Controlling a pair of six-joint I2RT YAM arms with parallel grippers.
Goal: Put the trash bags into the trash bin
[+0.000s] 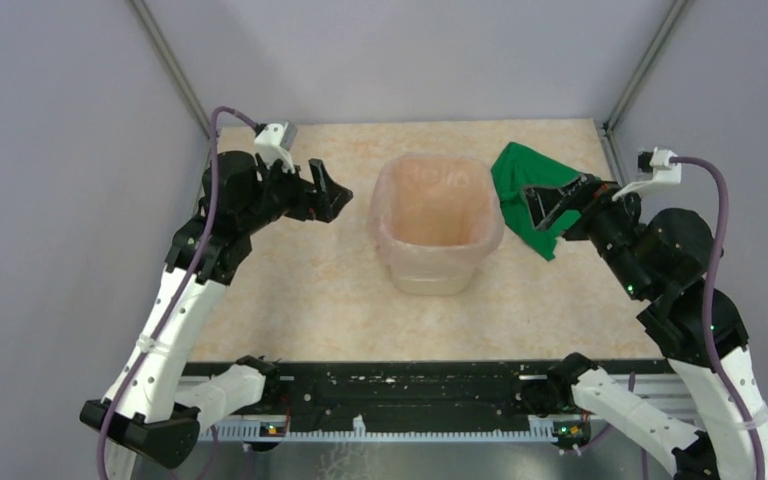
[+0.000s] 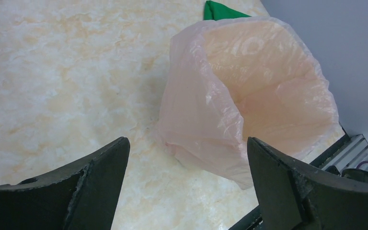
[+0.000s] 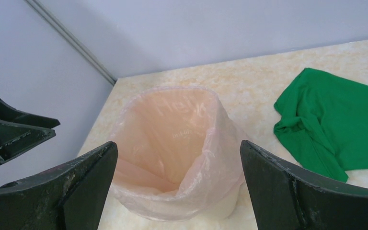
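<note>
Marbled desk (image 1: 290, 300) carries the trash bin (image 1: 440, 282) at its centre, trash bag (image 1: 435, 200) lining it, cuffed over the rim likely for hold, so left tool (image 1: 345, 198) and right tool (image 1: 538, 212) flank it spread, empty.

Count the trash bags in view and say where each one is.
1. The trash bag lines the trash bin, its edge folded over the rim. Any spare beneath the green cloth would be hidden.
</note>
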